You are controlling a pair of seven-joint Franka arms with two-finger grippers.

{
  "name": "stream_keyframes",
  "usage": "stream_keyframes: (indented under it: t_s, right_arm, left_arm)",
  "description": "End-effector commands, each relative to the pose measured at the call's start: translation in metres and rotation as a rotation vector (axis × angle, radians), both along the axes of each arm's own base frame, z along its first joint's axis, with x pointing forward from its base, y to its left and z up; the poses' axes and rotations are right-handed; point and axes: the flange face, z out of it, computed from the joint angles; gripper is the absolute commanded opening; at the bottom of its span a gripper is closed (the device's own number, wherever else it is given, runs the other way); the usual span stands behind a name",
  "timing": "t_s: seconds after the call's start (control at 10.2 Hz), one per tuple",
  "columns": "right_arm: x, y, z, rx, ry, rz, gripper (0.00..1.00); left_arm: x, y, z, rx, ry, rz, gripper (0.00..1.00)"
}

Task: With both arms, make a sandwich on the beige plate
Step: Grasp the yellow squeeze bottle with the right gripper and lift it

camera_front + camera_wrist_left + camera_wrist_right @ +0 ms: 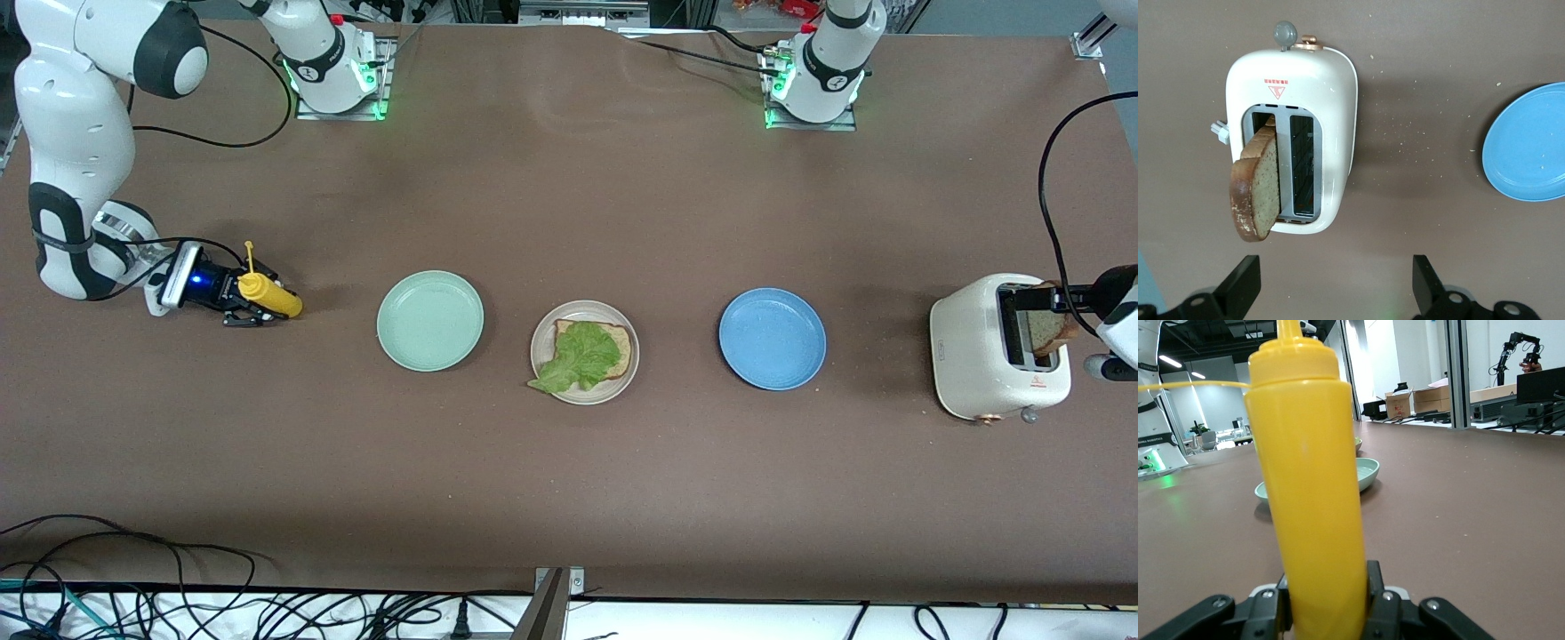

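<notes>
Brown bread, one slice [597, 345], lies on the beige plate [546, 364] mid-table with a ruffled lettuce leaf [580, 360] on it; no top slice yet. The second slice [1258, 190] stands tilted in one slot of the white toaster [1325, 87] at the left arm's end of the table, well proud of the slot.

Left gripper [1337, 290] hovers over the table just beside the toaster, fingers spread wide, nothing between them. Right gripper [242, 307] is low at the right arm's end, fingers pressed against both sides of an upright yellow squeeze bottle [1315, 473].

Handling, as I judge it: toast is light, stiff but crumbly; best pinched across the flat faces near the exposed crust, with modest force. The lettuce is limp and overhangs the plate rim, so it could shift under a dropped slice. The bottle looks smooth and would give under a hard squeeze.

Room: open tabletop between toaster and beige plate, except the blue plate [772, 338] lying between them. The mint plate [430, 320] sits between bottle and sandwich.
</notes>
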Motion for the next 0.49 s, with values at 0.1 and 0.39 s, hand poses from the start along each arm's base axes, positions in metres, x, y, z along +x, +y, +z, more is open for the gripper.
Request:
stream_keyframes:
  t_s: [0.1,0.39]
  right_arm:
    - [0.052,0.01,0.047,-0.095,0.006,-0.007,0.0]
    - [0.115,0.033,0.113,-0.278,0.073,-0.051,0.0]
  left_arm:
    - [-0.002,0.0,0.002,0.023,0.003,-0.018,1.0]
    - [-0.002,0.0,0.002,0.023,0.003,-0.018,1.0]
